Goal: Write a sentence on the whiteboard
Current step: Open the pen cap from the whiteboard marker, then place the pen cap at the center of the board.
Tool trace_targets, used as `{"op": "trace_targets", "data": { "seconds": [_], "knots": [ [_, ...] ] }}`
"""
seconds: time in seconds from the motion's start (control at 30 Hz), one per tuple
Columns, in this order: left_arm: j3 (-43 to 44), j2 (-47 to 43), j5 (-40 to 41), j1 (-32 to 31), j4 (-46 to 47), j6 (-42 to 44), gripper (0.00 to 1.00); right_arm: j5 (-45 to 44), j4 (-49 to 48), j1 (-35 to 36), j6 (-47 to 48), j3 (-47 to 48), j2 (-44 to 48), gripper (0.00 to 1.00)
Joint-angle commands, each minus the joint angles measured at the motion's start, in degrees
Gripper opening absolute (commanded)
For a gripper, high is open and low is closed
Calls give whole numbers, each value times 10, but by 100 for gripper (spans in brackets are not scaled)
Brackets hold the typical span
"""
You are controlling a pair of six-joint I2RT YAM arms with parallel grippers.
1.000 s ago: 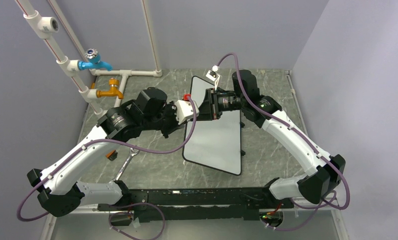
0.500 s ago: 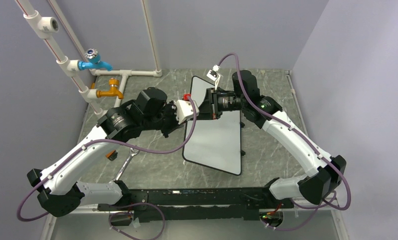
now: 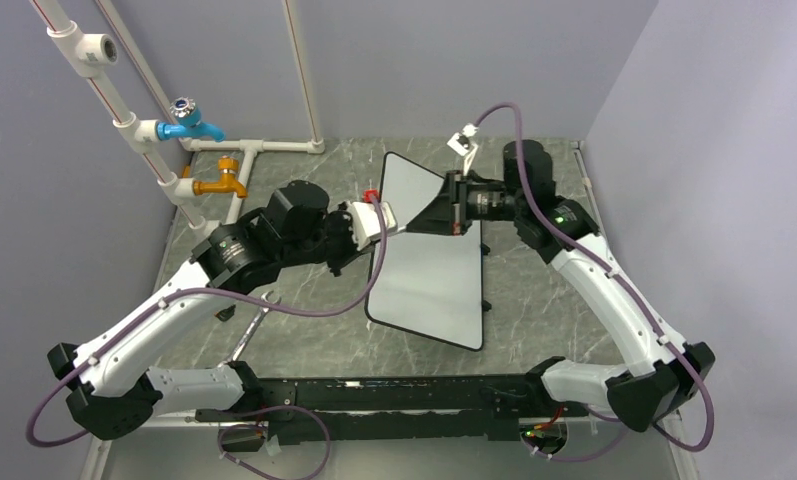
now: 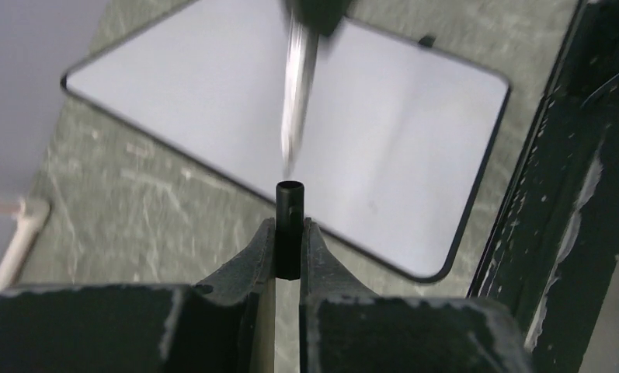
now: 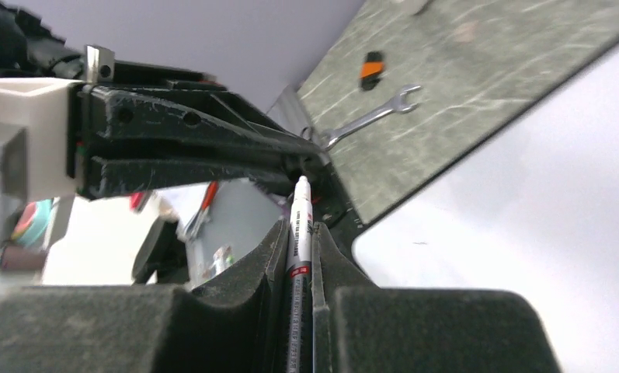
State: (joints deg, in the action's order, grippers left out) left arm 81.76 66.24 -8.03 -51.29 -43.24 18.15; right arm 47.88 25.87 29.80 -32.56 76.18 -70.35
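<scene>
At the far left white pipes (image 3: 124, 120) carry a blue tap (image 3: 189, 125) and a yellow tap (image 3: 219, 185). In front of them a wrench (image 3: 252, 325) and a small orange-and-black piece (image 3: 224, 310) lie on the green marbled table (image 3: 324, 345). The left arm reaches inward from there, and the left gripper (image 3: 382, 212) hangs over the left edge of the board (image 3: 429, 275). Its jaws are pinched almost together on a short black cap (image 4: 289, 233), which stands up between the fingertips with its open mouth pointing away from the wrist. Just beyond that mouth is the marker (image 4: 294, 101), blurred in the left wrist view and in line with the cap; whether the two touch cannot be told. The board lies flat in the middle of the table with its face white. Its long sides run away from the arms and are a little skewed. Both tools meet above its far-left part. The right gripper (image 3: 414, 224) comes in from the right, closed tight on the marker's white barrel, which has a red band. The pale tip pokes out past the fingers toward the left gripper, just short of it.
</scene>
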Motion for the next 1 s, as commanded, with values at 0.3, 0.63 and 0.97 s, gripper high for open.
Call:
{"op": "trace_targets", "data": {
  "seconds": [0.3,0.63,0.97],
  "knots": [
    [-103,-83,134,54,-39,-98,0,5,27,-95,27,-29,58,0],
    [-220,-91,292,95,-27,-343,0,-17,-11,-102,0,-62,77,0],
    [-365,-91,303,164,36,-536,0,-20,-20,-103,-6,-78,89,0]
  ]
}}
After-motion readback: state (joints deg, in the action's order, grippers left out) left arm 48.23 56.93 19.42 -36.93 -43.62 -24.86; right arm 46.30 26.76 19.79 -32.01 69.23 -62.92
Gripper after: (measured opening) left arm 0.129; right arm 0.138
